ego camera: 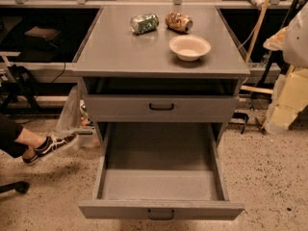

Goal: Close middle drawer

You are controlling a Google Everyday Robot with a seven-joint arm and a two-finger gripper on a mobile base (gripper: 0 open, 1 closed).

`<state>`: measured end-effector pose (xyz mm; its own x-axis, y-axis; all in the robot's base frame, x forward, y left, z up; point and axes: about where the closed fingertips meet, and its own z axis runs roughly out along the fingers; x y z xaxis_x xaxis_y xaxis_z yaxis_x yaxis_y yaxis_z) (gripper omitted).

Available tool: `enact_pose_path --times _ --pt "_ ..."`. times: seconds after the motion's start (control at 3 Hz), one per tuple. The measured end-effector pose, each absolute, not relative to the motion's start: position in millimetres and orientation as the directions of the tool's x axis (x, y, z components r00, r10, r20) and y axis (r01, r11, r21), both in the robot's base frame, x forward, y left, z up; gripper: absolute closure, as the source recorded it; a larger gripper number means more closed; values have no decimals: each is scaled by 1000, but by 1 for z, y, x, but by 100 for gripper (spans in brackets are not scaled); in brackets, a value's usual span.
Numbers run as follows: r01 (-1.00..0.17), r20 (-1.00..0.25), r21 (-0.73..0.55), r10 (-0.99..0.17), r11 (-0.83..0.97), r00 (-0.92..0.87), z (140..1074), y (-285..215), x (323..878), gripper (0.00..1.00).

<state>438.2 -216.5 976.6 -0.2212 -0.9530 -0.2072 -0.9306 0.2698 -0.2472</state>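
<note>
Grey middle drawer (161,184) stands open; gripper at right edge of frame, jaws state: open.

A lab or workshop: grey metal cabinet (120,52) on speckled concrete floor (269,177).

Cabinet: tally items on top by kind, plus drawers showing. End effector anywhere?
Cans: 2 (green can, brown can, both on their sides)
Bowls: 1 (bowl)
Drawers: 2 (middle drawer pulled out; upper drawer)
Total: 5
End effector: 1, at the right edge
</note>
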Motion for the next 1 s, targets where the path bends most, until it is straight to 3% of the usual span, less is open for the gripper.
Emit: enact_pose_path --times 0.67,1.0 --pt "-936 -205 -232 -954 266 -220 956 -212 435 0" --pt "-958 -269 -175 -947 228 -176 899 -191 423 0"
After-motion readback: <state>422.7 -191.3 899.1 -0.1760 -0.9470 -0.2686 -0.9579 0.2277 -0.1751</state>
